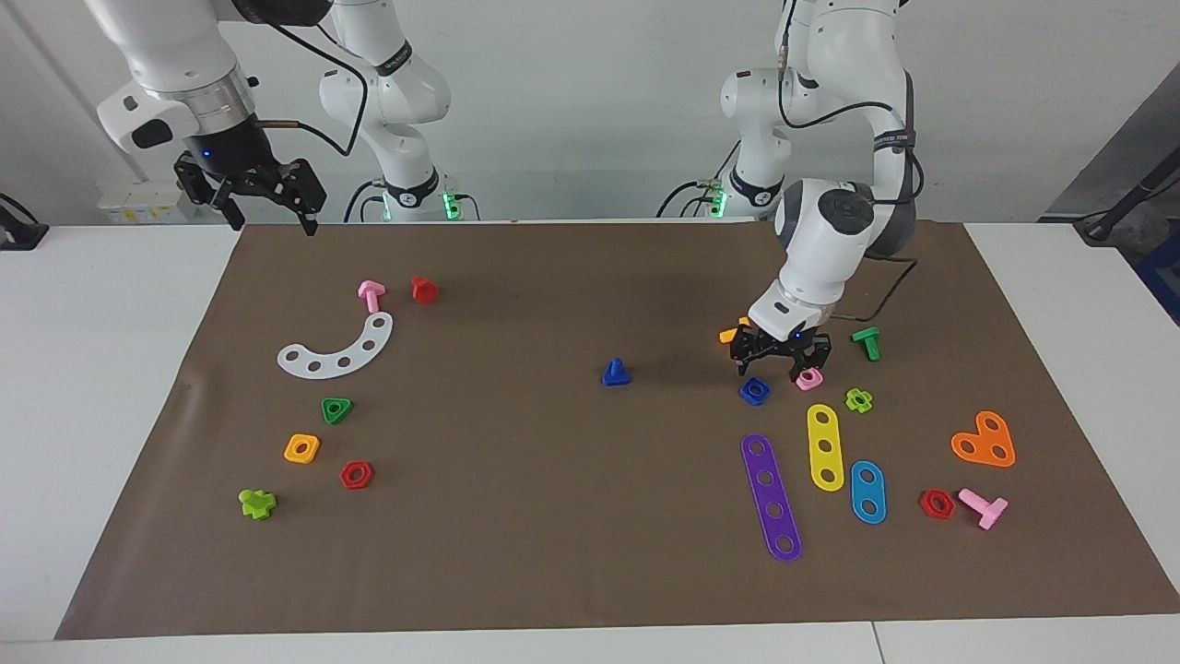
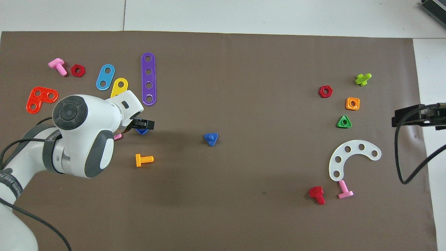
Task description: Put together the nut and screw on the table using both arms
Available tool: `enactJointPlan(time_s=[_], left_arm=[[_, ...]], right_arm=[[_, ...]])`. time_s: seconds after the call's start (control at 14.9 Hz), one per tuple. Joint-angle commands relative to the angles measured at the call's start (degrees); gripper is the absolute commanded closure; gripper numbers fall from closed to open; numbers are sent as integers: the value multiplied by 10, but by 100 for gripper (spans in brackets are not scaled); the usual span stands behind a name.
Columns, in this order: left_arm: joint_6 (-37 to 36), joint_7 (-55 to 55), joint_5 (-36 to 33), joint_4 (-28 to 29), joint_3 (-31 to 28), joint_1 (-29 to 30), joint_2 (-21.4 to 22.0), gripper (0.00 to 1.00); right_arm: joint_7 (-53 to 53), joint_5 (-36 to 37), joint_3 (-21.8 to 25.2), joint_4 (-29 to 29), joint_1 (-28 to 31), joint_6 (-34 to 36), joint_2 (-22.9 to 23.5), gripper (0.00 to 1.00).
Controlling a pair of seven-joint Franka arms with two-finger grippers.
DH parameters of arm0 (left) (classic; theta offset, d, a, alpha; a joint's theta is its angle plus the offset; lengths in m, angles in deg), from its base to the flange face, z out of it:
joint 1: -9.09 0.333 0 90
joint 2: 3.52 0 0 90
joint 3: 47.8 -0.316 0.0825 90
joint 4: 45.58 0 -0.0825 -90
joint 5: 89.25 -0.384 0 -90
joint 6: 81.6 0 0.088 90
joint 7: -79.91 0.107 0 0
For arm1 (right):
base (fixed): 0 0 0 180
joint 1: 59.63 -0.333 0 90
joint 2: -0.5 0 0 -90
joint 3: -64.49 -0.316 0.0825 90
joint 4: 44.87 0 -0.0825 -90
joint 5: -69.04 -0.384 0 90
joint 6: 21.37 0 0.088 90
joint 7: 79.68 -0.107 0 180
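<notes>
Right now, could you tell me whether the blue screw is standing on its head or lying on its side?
Standing on its head: the screw rests with its flat triangular head on the mat and its shaft pointing up.

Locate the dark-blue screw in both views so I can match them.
Facing view: the screw stands mid-mat, head down.
Overhead view: the screw sits mid-mat, apart from the left gripper.
Shared landmark: the purple strip, farther from the robots, toward the left arm's end.

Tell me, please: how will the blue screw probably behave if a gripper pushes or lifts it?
The screw stands on its flat triangular head, shaft up, so a push would probably slide it, not roll it. It looks like small plastic, likely light and stiff. If it tips over, the head's flat edges should limit rolling.
</notes>
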Motion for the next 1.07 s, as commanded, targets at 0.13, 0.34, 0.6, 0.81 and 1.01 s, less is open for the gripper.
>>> enactJointPlan(time_s=[0.13, 0.34, 0.6, 0.81, 1.01], left_arm=[[60, -6, 6, 4, -7, -11, -47, 8], [53, -5, 6, 3, -7, -10, -49, 9], [34, -5, 7, 2, -7, -10, -47, 18], [25, -5, 6, 2, -7, -9, -45, 23], [25, -5, 6, 2, -7, -9, -45, 28]], right_arm=[[19, -9, -7, 0, 2, 10, -2, 0], [19, -10, -7, 6, 2, 11, -6, 0], [18, -10, -7, 11, 2, 12, -7, 0], [14, -10, -7, 13, 0, 6, -7, 0], [13, -11, -7, 15, 1, 4, -7, 0]])
